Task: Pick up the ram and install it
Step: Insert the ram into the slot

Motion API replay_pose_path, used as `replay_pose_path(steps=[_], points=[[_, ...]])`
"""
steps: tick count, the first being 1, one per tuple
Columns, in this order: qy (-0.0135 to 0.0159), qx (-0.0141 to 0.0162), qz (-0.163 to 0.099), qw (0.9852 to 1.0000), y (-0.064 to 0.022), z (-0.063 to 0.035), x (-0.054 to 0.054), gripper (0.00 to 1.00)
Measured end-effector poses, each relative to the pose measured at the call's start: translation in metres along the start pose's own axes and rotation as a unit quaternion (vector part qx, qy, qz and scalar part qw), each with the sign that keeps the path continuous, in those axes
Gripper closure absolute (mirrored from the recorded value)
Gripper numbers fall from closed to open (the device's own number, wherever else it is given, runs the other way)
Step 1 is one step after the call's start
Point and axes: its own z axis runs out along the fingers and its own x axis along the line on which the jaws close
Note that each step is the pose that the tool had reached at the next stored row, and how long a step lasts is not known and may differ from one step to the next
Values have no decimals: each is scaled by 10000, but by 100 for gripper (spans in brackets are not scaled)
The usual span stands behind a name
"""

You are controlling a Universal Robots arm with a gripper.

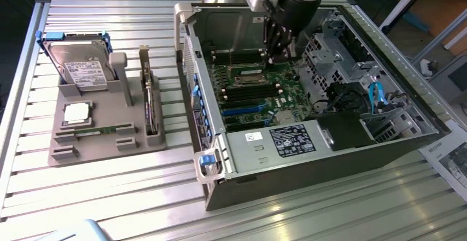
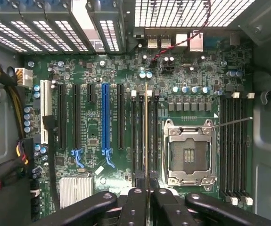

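In the wrist view the ram [image 2: 147, 132] appears edge-on as a thin greenish-gold line running out from between my fingertips. My gripper [image 2: 147, 202] is shut on it, one black finger [image 2: 133, 207] on each side. The stick lines up with the black memory slots [image 2: 140, 136] beside the empty processor socket [image 2: 188, 150]. I cannot tell whether it touches a slot. In the exterior view my gripper [image 1: 279, 55] reaches down inside the open computer case [image 1: 292, 159], just above the green motherboard [image 1: 255, 93].
On the exterior view's left, a grey holder [image 1: 109, 142] carries a hard drive [image 1: 84, 66], a square silver chip [image 1: 76, 113] and a dark card on edge [image 1: 150, 107]. Case walls, drive cages and cables [image 1: 375, 96] crowd the arm. More slots [image 2: 232, 141] lie beyond the socket.
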Motion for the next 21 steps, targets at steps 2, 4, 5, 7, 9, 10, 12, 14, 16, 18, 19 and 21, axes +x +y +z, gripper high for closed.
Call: replay_pose_path(steps=[2, 4, 5, 7, 9, 10, 12, 14, 16, 18, 19, 21], points=[[0, 4, 3, 10000, -3, 77, 1, 88], [1, 3, 3, 10000, -3, 87, 1, 88], [1, 3, 3, 10000, -3, 87, 1, 88], [0, 4, 3, 10000, -6, 89, 1, 88], [0, 3, 3, 10000, -24, 89, 1, 88], [-1, 2, 3, 10000, -33, 89, 1, 88], [0, 1, 3, 10000, -48, 89, 1, 88], [1, 1, 3, 10000, -58, 89, 1, 88], [-1, 1, 4, 10000, -58, 96, 0, 88], [0, 1, 3, 10000, -60, 141, 1, 88], [0, 1, 3, 10000, -61, 174, 1, 88], [0, 1, 3, 10000, -63, 245, 3, 88]])
